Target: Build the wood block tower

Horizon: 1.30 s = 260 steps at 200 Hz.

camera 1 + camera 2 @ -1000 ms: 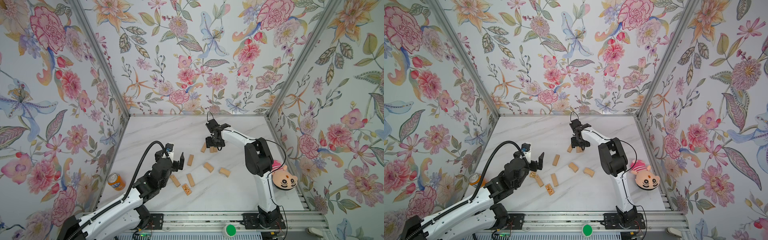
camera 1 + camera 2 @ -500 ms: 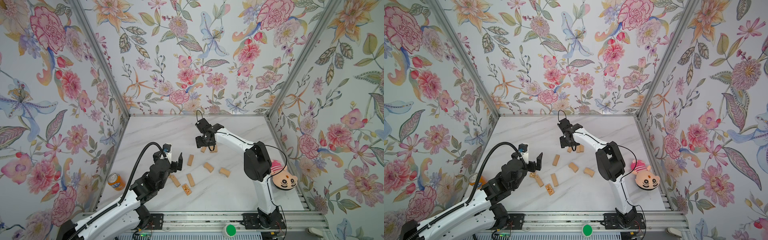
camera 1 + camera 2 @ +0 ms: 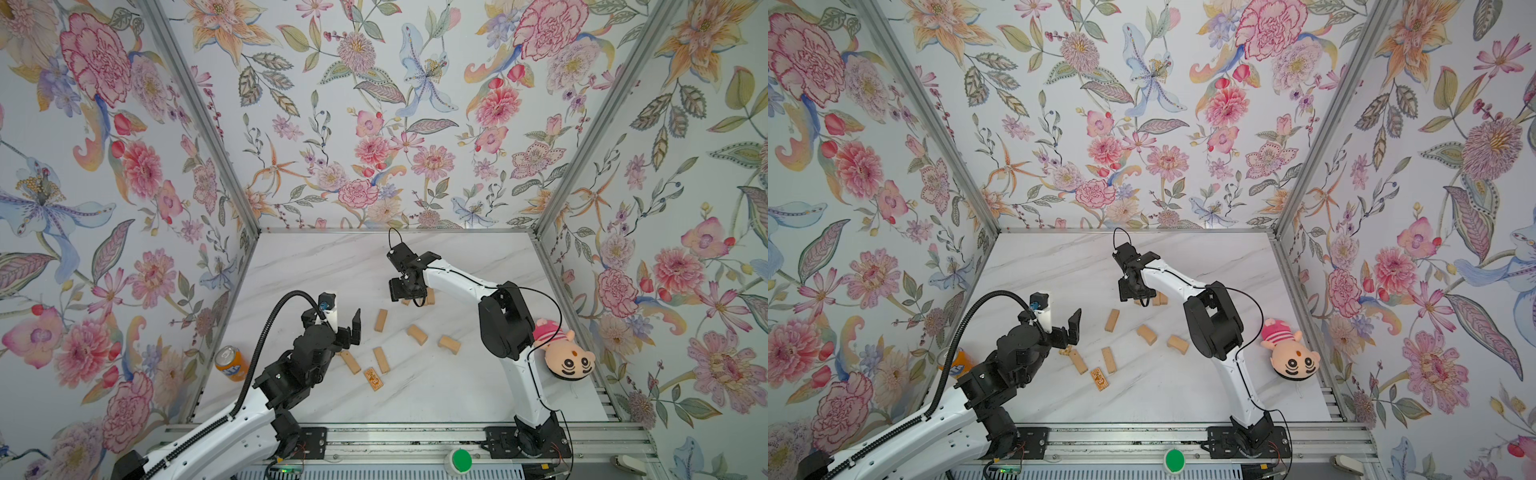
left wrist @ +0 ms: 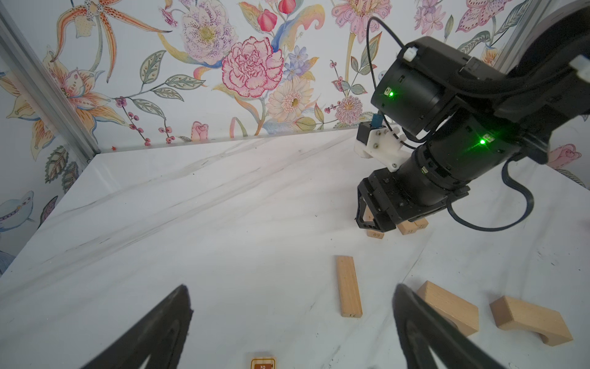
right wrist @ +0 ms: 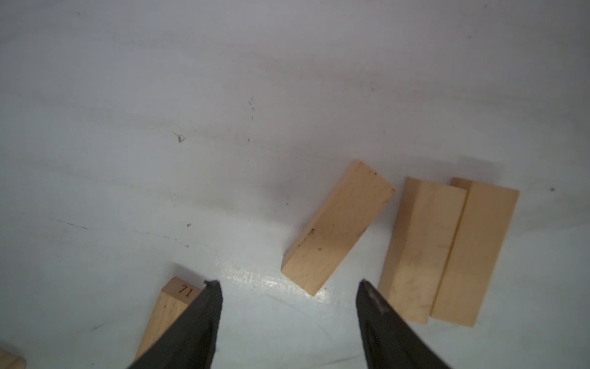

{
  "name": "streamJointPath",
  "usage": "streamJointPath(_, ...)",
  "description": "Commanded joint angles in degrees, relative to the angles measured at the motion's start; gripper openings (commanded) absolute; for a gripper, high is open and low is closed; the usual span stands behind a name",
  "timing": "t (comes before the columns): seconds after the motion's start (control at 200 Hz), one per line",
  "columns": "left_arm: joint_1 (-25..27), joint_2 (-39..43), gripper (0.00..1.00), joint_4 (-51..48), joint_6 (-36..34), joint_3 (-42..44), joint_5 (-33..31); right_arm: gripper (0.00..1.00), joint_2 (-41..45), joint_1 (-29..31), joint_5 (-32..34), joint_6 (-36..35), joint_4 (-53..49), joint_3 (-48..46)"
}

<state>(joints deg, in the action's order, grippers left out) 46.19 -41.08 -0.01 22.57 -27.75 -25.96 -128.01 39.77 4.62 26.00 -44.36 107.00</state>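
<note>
Several tan wood blocks lie loose on the white table (image 3: 316, 266). My right gripper (image 3: 407, 293) (image 5: 287, 284) hangs open just above the table, with nothing between its fingers. A tilted block (image 5: 338, 226) lies just ahead of it. Two blocks lie side by side (image 5: 447, 252) (image 3: 430, 297) at one side, and a block marked 71 (image 5: 169, 306) at the other. My left gripper (image 3: 344, 318) (image 4: 291, 289) is wide open and empty above a printed block (image 4: 262, 362). A plain block (image 4: 348, 286) (image 3: 380, 320) lies ahead of it. No stacked tower shows in any view.
Two arch-shaped blocks (image 3: 417, 334) (image 3: 449, 344) and further bricks (image 3: 381, 359) (image 3: 350, 362) (image 3: 373, 379) lie mid-table. An orange can (image 3: 230, 363) stands by the left wall. A pink plush doll (image 3: 565, 357) lies by the right wall. Flowered walls close three sides.
My right gripper has swung left and a little toward the front above the far blocks, and its jaws have narrowed slightly. The left arm has barely shifted.
</note>
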Motion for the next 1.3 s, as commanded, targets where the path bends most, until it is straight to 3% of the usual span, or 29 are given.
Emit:
streamJointPath(0.0,0.5,0.7,0.99,-0.5,0.6,0.5,-0.3,0.69,-1.1,0.2,-1.1,1.3,-1.4,-1.0)
streamJointPath(0.685,0.6,1.6,0.99,-1.5,1.1,0.4,-1.4,0.69,-3.3,0.7,-1.1,2.0,-1.3,-1.8)
streamJointPath(1.296,0.6,2.6,0.99,-2.2,1.1,0.4,-2.3,0.70,-7.7,2.0,-6.4,0.9,-1.4,7.6)
